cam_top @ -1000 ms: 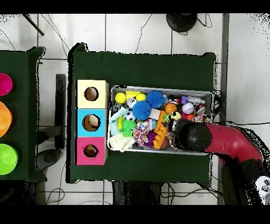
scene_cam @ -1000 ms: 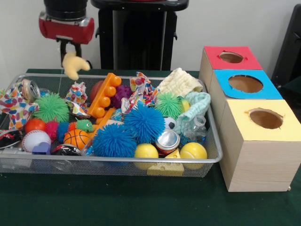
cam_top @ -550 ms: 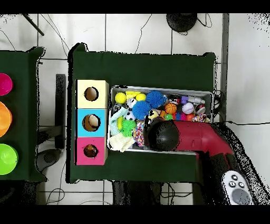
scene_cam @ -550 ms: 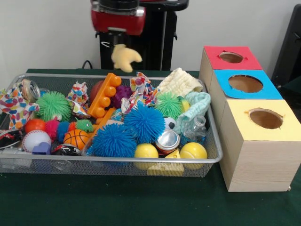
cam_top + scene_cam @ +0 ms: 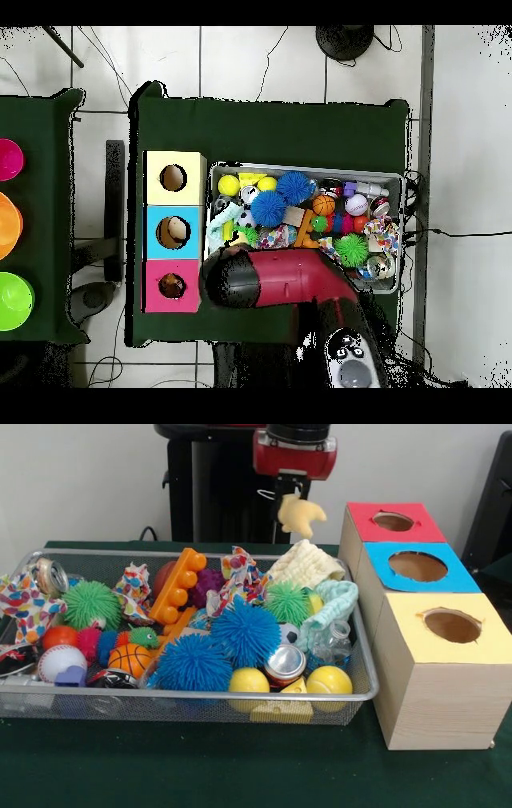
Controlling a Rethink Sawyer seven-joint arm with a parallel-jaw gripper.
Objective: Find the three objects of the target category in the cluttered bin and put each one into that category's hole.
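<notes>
My gripper (image 5: 292,498) is shut on a pale yellow soft toy (image 5: 299,514) that hangs in the air over the far right end of the wire bin (image 5: 200,700), just left of the red-topped box (image 5: 394,522). Beside the bin stand three boxes, each with a round hole: red, blue (image 5: 420,568) and yellow (image 5: 450,624). In the overhead view the red arm (image 5: 285,280) covers the gripper and the toy beside the red box (image 5: 172,286). The bin holds spiky balls (image 5: 244,632), yellow balls (image 5: 328,680), cloths (image 5: 306,564) and cans (image 5: 286,662).
An orange block (image 5: 179,584), a basketball (image 5: 130,658), a baseball (image 5: 60,662) and a patterned cloth (image 5: 24,608) fill the bin's left part. Green cloth (image 5: 240,768) covers the table. Another table with coloured bowls (image 5: 10,230) is at the overhead view's left.
The arm has swung from the bin's left end across to its right end, carrying the yellow soft toy, and now hangs near the red box.
</notes>
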